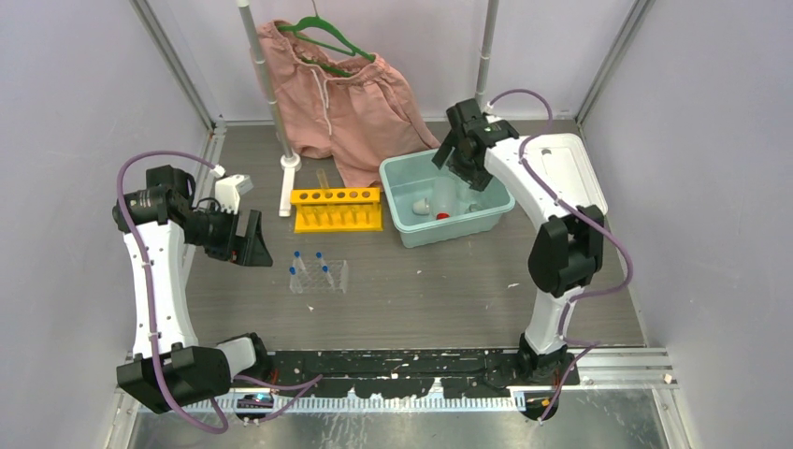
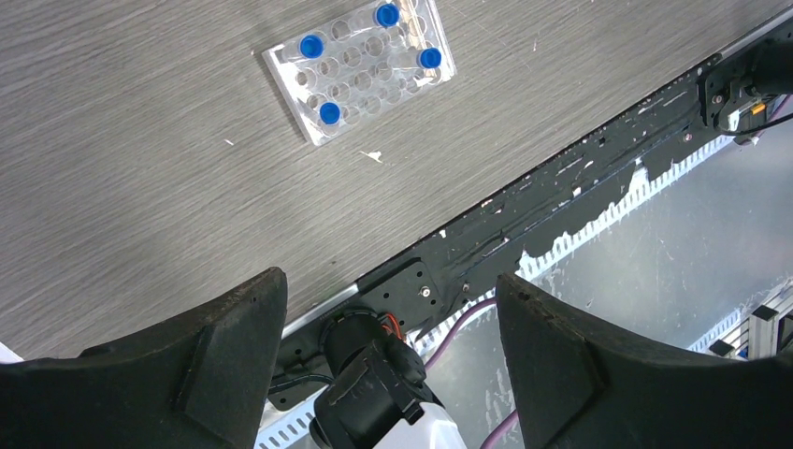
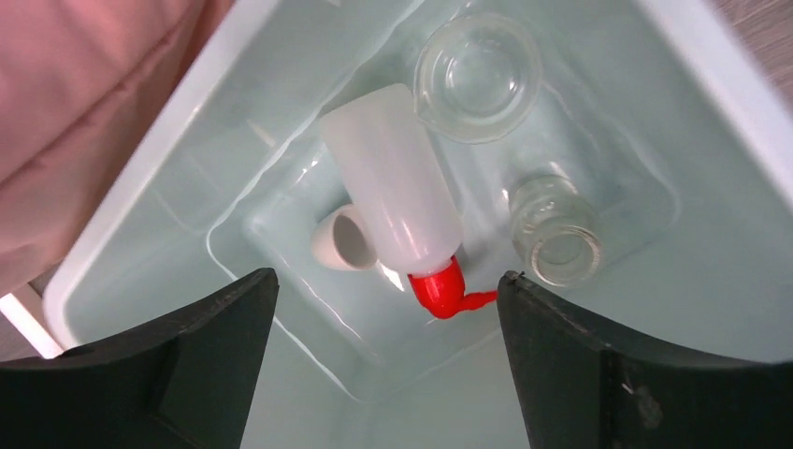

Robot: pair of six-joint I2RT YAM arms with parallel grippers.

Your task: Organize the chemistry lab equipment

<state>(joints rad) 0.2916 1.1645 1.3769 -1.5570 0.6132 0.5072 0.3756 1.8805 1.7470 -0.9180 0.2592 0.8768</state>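
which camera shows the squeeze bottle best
The right wrist view: the white squeeze bottle lies on its side in the teal bin, large and mid-frame, red nozzle plain. The top external view shows only a small white and red spot in the bin. The left wrist view misses it.

The left arm (image 1: 161, 271) rises from its base with the elbow folded at the left side. The left gripper (image 2: 388, 281) points inward and down, jaws wide apart, holding nothing. The right arm (image 1: 542, 192) reaches forward with the wrist tipped down. The right gripper (image 3: 388, 281) is spread wide too, empty.
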